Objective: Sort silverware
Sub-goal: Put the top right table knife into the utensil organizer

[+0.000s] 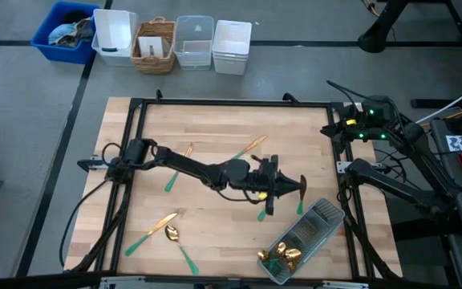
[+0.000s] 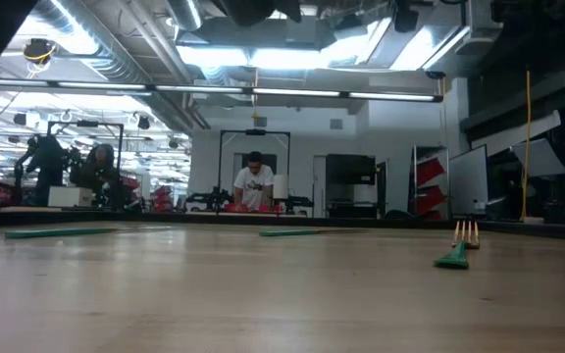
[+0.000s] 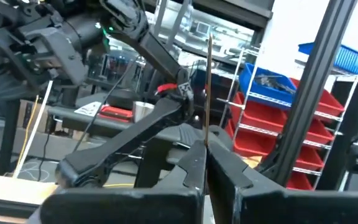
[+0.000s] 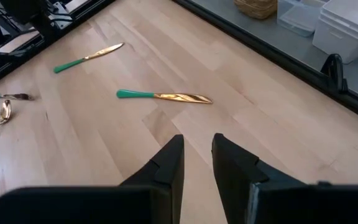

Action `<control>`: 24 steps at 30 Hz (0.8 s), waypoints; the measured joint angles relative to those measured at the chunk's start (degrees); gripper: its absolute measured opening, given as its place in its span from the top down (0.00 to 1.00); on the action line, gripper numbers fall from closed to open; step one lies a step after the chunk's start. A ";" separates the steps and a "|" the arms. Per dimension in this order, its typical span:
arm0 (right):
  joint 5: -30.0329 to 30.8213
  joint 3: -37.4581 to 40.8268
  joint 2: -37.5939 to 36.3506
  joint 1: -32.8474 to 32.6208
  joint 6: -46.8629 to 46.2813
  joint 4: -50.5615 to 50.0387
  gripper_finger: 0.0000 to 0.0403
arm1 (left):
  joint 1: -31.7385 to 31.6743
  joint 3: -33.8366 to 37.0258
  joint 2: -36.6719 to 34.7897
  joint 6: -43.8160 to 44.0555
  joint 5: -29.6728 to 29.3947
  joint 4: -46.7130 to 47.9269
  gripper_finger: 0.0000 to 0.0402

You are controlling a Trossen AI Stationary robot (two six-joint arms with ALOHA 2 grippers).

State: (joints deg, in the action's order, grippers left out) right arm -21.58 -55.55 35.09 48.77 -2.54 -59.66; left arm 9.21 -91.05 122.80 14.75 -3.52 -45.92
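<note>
The left gripper (image 1: 285, 189) was over the right-centre part of the wooden table (image 1: 215, 120), near the clear tray (image 1: 327, 215). Its fingers (image 3: 194, 165) were pressed together on one thin utensil (image 3: 209, 81); which kind, I could not tell. The right gripper (image 4: 197, 163) waited at the table's right edge, fingers a little apart w/ nothing btw. them. Several pieces of silverware (image 1: 279, 255) lay in one end of the tray, gold heads together. Others were spread on the table, incl. a knife (image 1: 251, 146) near the centre and a spoon (image 1: 173, 234) toward the left arm's side, just beside another teal-handled piece (image 1: 157, 228).
</note>
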 joint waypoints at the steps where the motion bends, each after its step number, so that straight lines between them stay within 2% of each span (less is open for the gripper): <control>1: 0.00 0.00 0.00 0.00 0.01 0.00 0.79 | 0.33 0.00 0.00 0.04 -0.21 -0.03 1.00; 6: -0.02 0.00 0.00 -0.02 0.01 0.00 0.79 | 1.87 0.00 0.23 2.12 -1.05 -0.50 1.00; 12: -0.02 0.00 0.02 -0.02 0.04 0.00 0.79 | 3.44 0.00 3.37 4.58 -1.81 -7.52 1.00; 16: 0.01 0.00 0.00 -0.02 0.06 0.00 0.79 | 4.03 0.02 3.45 5.33 -3.48 -4.38 1.00; 24: 0.04 0.00 0.00 -0.02 0.08 0.00 0.79 | 5.12 -0.02 3.45 -1.89 -4.97 -0.09 1.00</control>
State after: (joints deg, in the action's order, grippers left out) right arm -21.54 -55.55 35.09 48.75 -2.46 -59.66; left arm 14.33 -91.06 126.26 12.86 -8.49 -46.01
